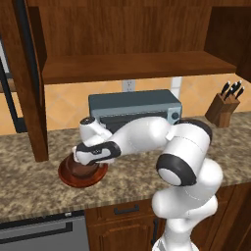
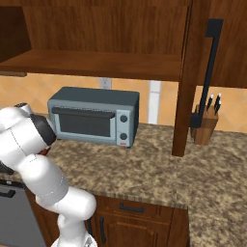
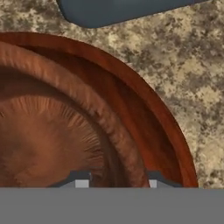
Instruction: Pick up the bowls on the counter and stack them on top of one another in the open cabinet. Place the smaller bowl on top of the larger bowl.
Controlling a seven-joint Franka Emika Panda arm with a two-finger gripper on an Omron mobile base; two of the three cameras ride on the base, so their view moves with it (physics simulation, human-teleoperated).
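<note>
While the hand straddles the smaller bowl's rim, grip unclear, the larger bowl lies beneath.

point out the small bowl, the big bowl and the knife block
small bowl point(image 3: 48, 144), hand view, its hollow inside
big bowl point(image 1: 66, 177), left base view, its left rim
knife block point(image 1: 220, 112), left base view, its wooden front

The smaller bowl sits inside the larger bowl, which rests on the speckled counter. The gripper straddles the smaller bowl's rim, one fingertip inside, the other outside, though contact is hard to judge. A grey-blue appliance corner lies along the top edge.
</note>
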